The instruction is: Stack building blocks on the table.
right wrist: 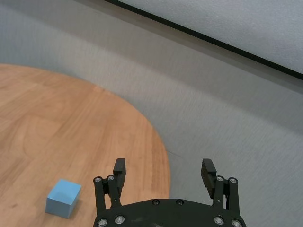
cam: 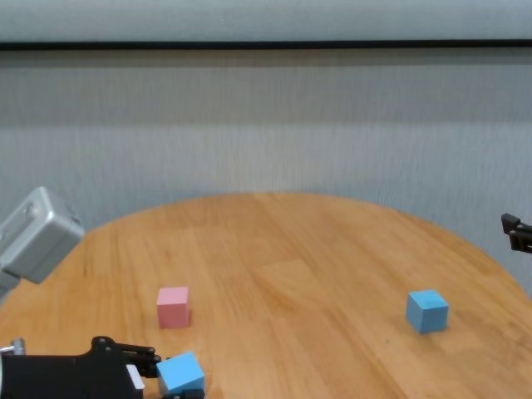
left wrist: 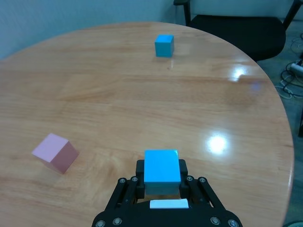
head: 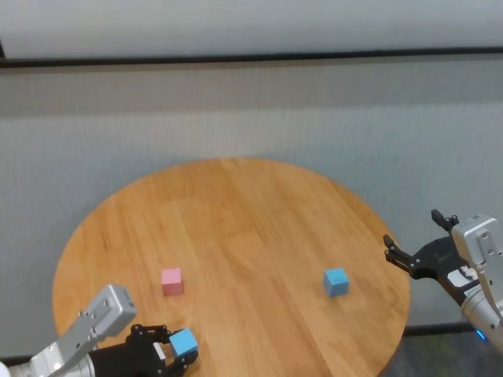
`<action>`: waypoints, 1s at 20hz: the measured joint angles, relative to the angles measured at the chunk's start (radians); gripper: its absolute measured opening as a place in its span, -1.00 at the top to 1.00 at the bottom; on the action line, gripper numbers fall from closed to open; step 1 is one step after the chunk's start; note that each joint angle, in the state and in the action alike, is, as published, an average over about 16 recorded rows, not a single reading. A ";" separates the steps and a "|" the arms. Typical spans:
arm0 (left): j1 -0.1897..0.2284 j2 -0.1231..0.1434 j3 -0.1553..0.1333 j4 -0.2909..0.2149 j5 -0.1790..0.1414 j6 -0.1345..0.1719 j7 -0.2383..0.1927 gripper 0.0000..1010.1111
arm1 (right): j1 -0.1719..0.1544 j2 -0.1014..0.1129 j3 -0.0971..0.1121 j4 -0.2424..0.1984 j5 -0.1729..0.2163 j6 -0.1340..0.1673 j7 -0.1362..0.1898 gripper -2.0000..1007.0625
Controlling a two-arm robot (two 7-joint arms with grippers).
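My left gripper (head: 174, 352) is shut on a light blue block (head: 184, 342) at the near left edge of the round wooden table (head: 251, 204). The block sits between the fingers in the left wrist view (left wrist: 162, 171), low over the wood. The pale pink block (head: 171, 280) lies a short way beyond it, apart (left wrist: 55, 152). The second light blue block (head: 335, 281) lies alone on the table's right side (right wrist: 63, 197). My right gripper (head: 413, 232) is open and empty, off the table's right edge, beyond that block (right wrist: 164, 166).
A black chair (left wrist: 236, 28) stands past the table's far side in the left wrist view. Cables (left wrist: 293, 71) lie on the floor beside it. A grey wall stands behind the table.
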 joint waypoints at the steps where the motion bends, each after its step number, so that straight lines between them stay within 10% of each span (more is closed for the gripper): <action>1: 0.004 0.002 -0.003 -0.011 0.004 0.003 0.009 0.22 | 0.000 0.000 0.000 0.000 0.000 0.000 0.000 -0.99; 9: 0.022 -0.018 -0.031 -0.094 0.039 0.043 0.088 0.22 | 0.000 0.000 0.000 0.000 0.000 0.000 0.000 -0.99; 20: 0.015 -0.109 -0.082 -0.143 0.083 0.124 0.231 0.22 | 0.000 0.000 0.000 0.000 0.000 0.000 0.000 -0.99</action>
